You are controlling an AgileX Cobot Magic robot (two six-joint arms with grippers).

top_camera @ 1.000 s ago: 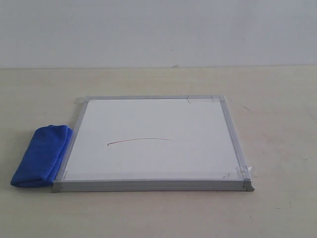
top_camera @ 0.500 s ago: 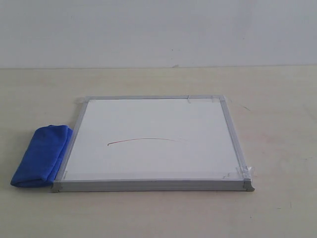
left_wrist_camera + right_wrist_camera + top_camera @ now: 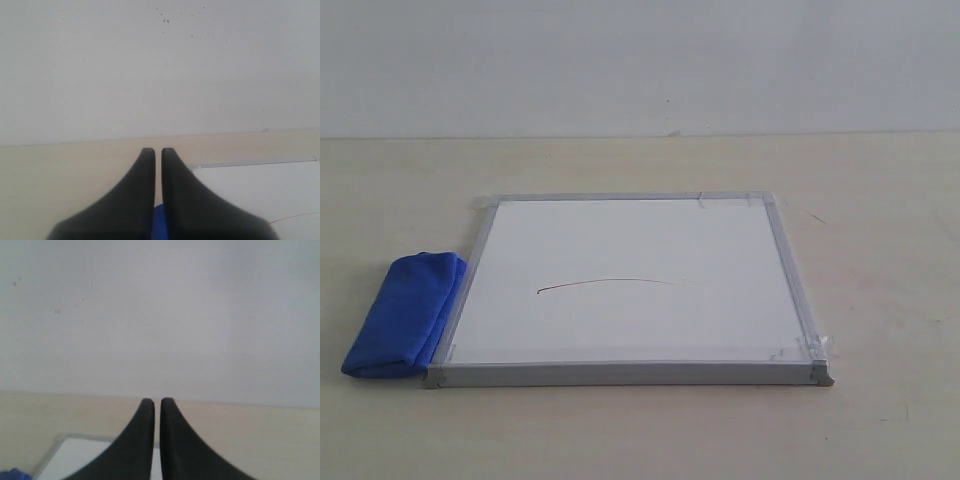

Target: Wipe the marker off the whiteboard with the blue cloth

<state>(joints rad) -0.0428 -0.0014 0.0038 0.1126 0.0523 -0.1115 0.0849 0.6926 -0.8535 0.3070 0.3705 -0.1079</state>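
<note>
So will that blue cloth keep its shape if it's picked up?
Probably not: the blue cloth looks soft and loosely folded, so it would likely sag or unfold. Its rounded, puffy edges suggest it is light. Lying flat, it should slide, not roll.

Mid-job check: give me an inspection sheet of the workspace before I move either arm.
Surface: pale beige table, flat, faint scuffs.
Job's things: whiteboard lies flat at centre; marker line not wiped, thin reddish arc; blue cloth bundled against the board's left frame near its front corner, not gripped.
Clutter: nothing seen beyond clear tape at the board's corners.
Grippers: left gripper shut, empty, raised near the cloth; right gripper shut, empty, above the board's side. Neither shows in the exterior view.
Cables: nothing seen.
Surroundings: plain white wall behind the table.
</note>
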